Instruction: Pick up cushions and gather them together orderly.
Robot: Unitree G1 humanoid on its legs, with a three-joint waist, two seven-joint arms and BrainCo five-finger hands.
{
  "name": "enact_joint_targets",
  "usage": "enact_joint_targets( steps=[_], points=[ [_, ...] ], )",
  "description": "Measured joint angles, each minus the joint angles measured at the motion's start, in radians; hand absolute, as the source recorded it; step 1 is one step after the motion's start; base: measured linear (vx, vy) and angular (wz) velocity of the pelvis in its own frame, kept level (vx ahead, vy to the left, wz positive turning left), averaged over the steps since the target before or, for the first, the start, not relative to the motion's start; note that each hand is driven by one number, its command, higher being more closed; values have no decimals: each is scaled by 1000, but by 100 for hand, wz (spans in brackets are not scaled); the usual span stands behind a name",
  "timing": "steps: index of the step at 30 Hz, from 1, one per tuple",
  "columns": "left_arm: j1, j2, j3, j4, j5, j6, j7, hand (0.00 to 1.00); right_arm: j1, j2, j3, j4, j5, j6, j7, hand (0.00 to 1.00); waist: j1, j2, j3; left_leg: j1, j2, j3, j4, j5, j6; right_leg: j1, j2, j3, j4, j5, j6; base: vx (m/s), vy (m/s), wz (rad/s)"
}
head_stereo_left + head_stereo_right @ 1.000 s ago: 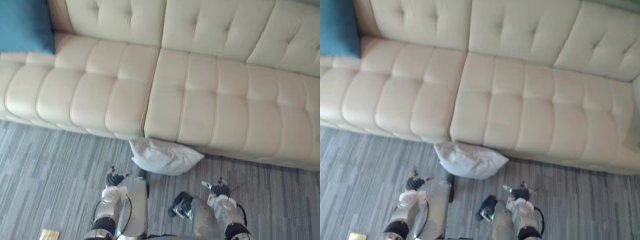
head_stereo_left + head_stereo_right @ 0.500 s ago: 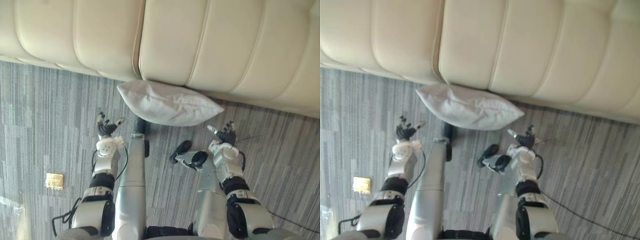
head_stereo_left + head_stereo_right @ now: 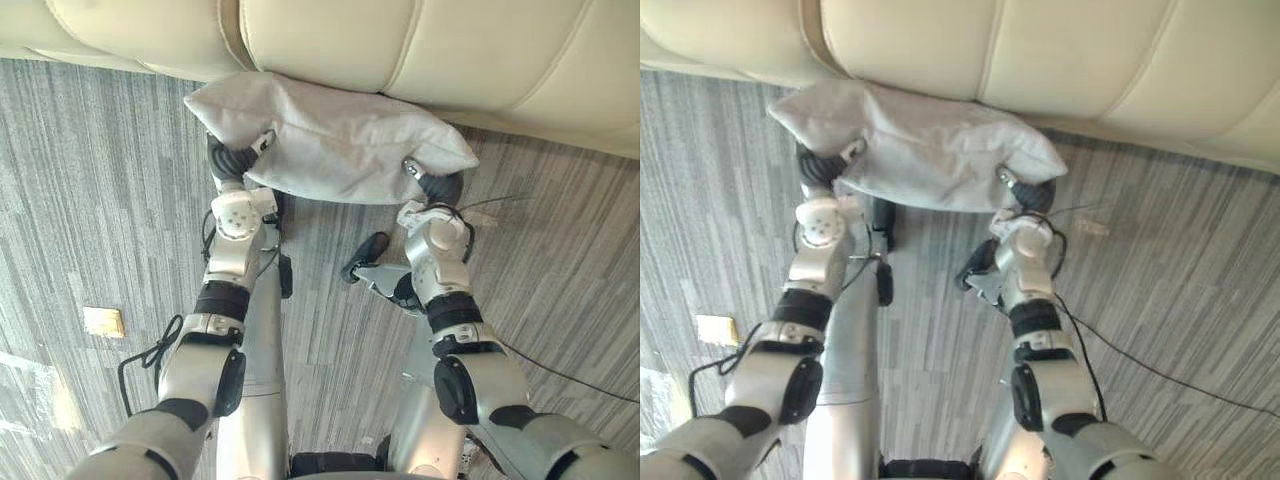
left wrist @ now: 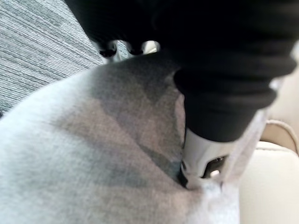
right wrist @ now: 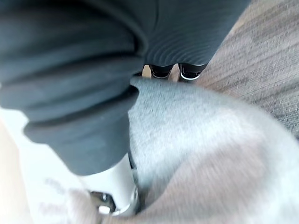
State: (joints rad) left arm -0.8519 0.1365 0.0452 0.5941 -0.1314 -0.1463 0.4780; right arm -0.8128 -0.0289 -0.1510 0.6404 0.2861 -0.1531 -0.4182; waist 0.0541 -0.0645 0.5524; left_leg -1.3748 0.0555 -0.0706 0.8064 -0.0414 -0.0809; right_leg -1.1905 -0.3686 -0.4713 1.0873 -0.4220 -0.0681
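Observation:
A pale grey cushion (image 3: 340,140) lies on the carpet against the foot of the sofa. My left hand (image 3: 232,165) is at its near left end and my right hand (image 3: 443,188) at its near right end. In the left wrist view the thumb (image 4: 201,158) presses into the cushion (image 4: 93,154) while the fingertips (image 4: 108,46) show past its far side. The right wrist view is alike: the thumb (image 5: 114,186) digs into the cloth (image 5: 210,154), with the fingertips (image 5: 190,71) beyond it. Each hand pinches the cushion's edge.
The cream tufted sofa (image 3: 400,40) runs across the far side, right behind the cushion. Grey striped carpet (image 3: 100,180) covers the floor. A small tan floor plate (image 3: 103,321) lies to my left.
The camera has tipped down and closer. Both hands, held apart from the cushion before, have reached forward and closed on its near edge, one at each end.

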Motion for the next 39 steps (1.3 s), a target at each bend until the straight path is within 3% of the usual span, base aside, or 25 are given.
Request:
enact_joint_targets(
  steps=[7, 10, 16, 17, 22, 24, 28, 32, 39],
  points=[
    [40, -1, -37, -81, -10, 0, 23, 100, 93, -3, 68, -93, 21, -8, -2, 100, -5, 0, -2, 70, -10, -5, -44, 29, -7, 58, 4, 2, -26, 4, -5, -20, 3, 8],
    [102, -5, -75, -157, -10, -4, 25, 100, 182, 0, 106, -178, 20, -19, -1, 100, -4, -2, -6, 165, 0, -7, -95, 35, -11, 152, 25, -12, -80, 19, -10, -35, -3, -6],
    [265, -43, -155, -327, -8, -23, 24, 100, 414, 10, 133, -421, -4, -47, 3, 100, -4, -3, -13, 424, 7, 6, -227, 46, -6, 396, 52, -29, -210, 41, 16, 36, -23, -2],
    [467, -58, -216, -426, -7, -43, 16, 100, 638, 9, 188, -562, -35, -66, 16, 100, 2, -26, -105, 613, 15, 33, -306, 38, -11, 587, 77, -38, -314, 54, 19, 262, -97, -7],
    [573, -61, -221, -503, -8, -50, 14, 100, 723, -14, 216, -657, -84, -59, 37, 100, 4, -32, -153, 716, 20, 43, -342, 31, -8, 682, 92, -38, -365, 61, 31, 119, -28, -7],
    [724, -61, -240, -523, -8, -50, -13, 100, 842, -14, 249, -675, -158, -46, 65, 100, 8, -29, -170, 925, 26, 67, -448, 20, -11, 885, 122, -46, -484, 76, 67, 116, -15, -12],
    [954, -47, -286, -592, -9, -84, -50, 100, 998, -25, 280, -696, -221, -64, 106, 100, 5, -14, -345, 1076, 23, 94, -607, 36, -9, 991, 166, -21, -642, 106, 95, 164, -3, -23],
    [1031, -35, -292, -589, -13, -81, -88, 100, 997, -68, 281, -636, -257, -49, 142, 100, -2, 26, -381, 1177, 37, 113, -692, 63, -11, 1107, 220, -13, -786, 180, 81, 195, 7, -22],
    [1074, -29, -298, -585, -62, -76, -129, 100, 1004, -73, 278, -618, -276, -35, 163, 100, -1, 28, -419, 1263, 20, 78, -730, 57, -4, 1248, 246, -28, -937, 230, 97, 89, 3, 5]
  ],
)
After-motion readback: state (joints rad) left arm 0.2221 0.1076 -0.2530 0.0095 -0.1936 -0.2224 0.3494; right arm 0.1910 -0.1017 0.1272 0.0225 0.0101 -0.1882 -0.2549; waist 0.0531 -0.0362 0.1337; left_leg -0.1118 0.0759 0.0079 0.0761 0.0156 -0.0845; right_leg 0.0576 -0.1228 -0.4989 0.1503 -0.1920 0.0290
